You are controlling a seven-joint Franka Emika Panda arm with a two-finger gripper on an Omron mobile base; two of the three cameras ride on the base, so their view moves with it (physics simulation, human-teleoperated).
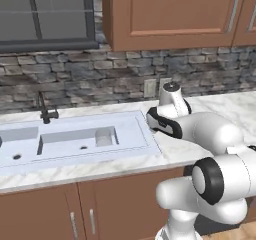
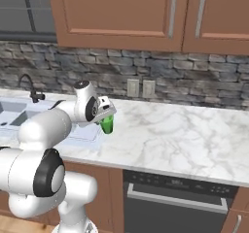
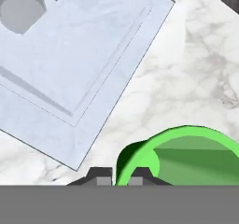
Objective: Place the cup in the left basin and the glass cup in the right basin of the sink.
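1. Pale bluish-white and hard-looking, the sink point(image 1: 131, 134) lies at your far left, its left basin point(image 1: 15, 146) and right basin point(image 1: 75, 143) split by a centre divider; the thin dark tap point(image 1: 45, 111) stands behind them.
2. Translucent grey, the glass cup point(image 1: 104, 136) stands upright in the right basin's right-hand corner; you should judge it rigid, smooth and breakable, so any further handling wants a gentle touch on the wall near the rim.
3. Marble counter point(image 2: 185, 135) runs rightward from the sink rim; above it, just beside that rim, the gripper point(image 2: 108, 116) holds the cup point(image 2: 108, 124) lifted clear of the stone.
4. The fingers point(image 3: 99, 175) are nearly together, pinching one side of the green wall at the lip, one tip inside and one outside, as the hand view shows.
5. You can expect this cup to be light, stiff and rather slick; a rim pinch may let it swing or slip, so carry it smoothly towards the left basin.
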